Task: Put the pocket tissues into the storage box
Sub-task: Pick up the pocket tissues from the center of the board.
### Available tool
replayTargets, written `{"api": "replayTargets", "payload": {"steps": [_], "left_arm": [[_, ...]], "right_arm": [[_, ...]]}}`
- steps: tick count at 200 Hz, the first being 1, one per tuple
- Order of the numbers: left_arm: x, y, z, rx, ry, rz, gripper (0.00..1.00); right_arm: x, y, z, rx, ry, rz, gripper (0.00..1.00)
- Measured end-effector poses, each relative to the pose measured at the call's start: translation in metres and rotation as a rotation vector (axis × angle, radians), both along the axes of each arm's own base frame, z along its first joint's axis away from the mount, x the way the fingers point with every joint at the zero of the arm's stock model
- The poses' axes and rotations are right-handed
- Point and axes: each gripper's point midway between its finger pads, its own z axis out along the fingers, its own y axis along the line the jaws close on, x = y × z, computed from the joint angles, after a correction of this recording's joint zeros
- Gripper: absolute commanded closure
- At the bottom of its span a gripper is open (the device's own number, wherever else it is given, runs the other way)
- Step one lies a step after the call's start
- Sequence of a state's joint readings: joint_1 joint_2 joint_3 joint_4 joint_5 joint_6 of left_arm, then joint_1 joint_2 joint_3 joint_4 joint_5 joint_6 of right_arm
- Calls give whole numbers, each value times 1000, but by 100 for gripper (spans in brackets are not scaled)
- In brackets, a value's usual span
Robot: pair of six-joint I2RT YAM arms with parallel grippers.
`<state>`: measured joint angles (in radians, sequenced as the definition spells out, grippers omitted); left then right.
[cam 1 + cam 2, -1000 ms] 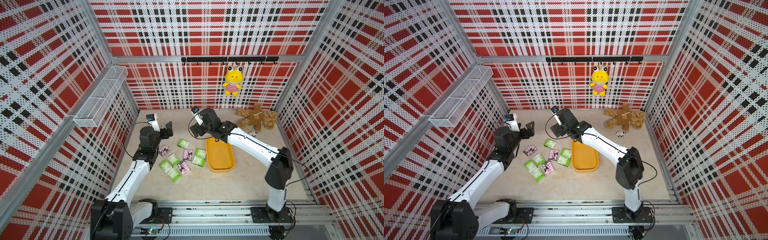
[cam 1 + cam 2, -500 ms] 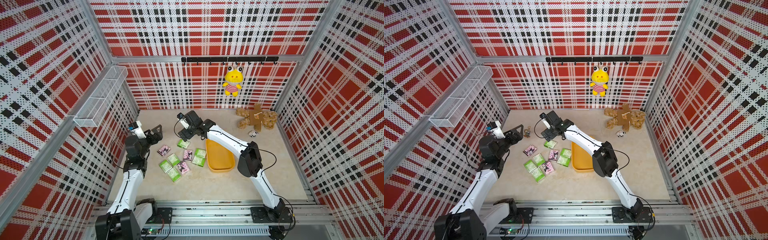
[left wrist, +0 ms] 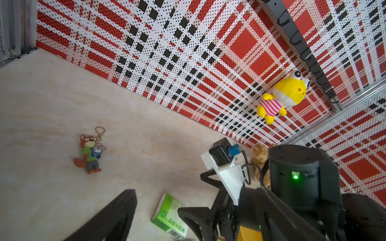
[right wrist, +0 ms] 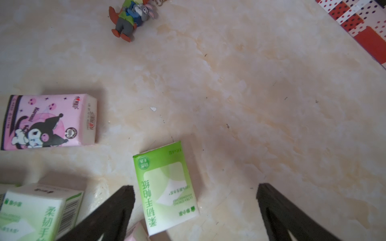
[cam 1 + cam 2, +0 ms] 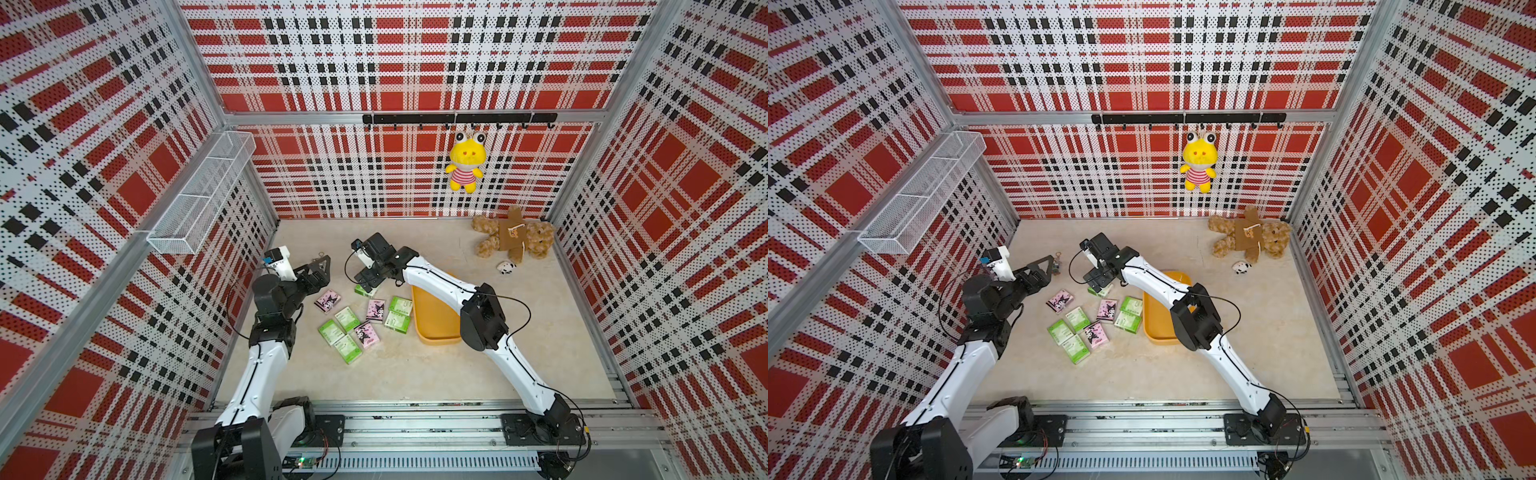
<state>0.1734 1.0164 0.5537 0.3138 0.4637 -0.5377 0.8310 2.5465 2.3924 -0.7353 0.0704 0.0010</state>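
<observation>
Wire basket (image 5: 199, 195) is mounted on the left wall, well above and to the left of the left gripper (image 5: 319, 270).

Left gripper is held off the floor near that wall. Its jaws are spread and nothing is seen between them. Only one finger (image 3: 108, 217) is clearly made out in the left wrist view.

Keychain (image 3: 89, 152) is seen on the floor just ahead of the left gripper, untouched.

Packs (image 5: 365, 320): nine are counted in both top views. All are flat on the floor, clustered between the left gripper and the box (image 5: 432, 320), mostly on the arm-base side of both grippers. None is seen in the box.

Pink pack (image 5: 327, 300) is placed just beside the left gripper, apart from the rest of the cluster.

Right gripper (image 5: 367, 284) is positioned low over the farthest green pack (image 4: 167, 187), with its jaws spread wide and nothing gripped. In the right wrist view this pack is seen between the fingers (image 4: 117, 208), much nearer one than the other. Contact cannot be told.

Box is set on the floor just right of the right gripper, under the right forearm and partly hidden by it. Two green packs are seen just beside its left wall.

Bear (image 5: 513, 235) and a small white toy (image 5: 506, 267) are located well to the right of the right gripper, near the back wall. Frog (image 5: 465, 162) is hung from the rail (image 5: 457, 119) above them.
</observation>
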Motion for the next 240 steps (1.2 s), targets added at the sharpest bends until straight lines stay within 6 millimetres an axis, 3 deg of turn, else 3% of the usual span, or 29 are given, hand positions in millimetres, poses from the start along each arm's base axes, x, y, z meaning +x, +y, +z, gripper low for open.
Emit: {"api": "replayTargets", "payload": {"steps": [57,118,154,178,240], "left_arm": [[-2,0,4,8,-14,-1,4],[-2,-3,2,21,15,-21,4],[12,8,27,47,48,-30,4],[23,18,44,44,51,-30,5],[21,14,30,26,115,-57,5]], "right_arm": [[-1,-1,-25,-30,27,0,0],[-1,-1,-29,-34,31,0,0],[-42,26,-33,88,205,167,0],[-55,34,-33,120,251,216,0],[-53,31,-38,93,239,196,0]]}}
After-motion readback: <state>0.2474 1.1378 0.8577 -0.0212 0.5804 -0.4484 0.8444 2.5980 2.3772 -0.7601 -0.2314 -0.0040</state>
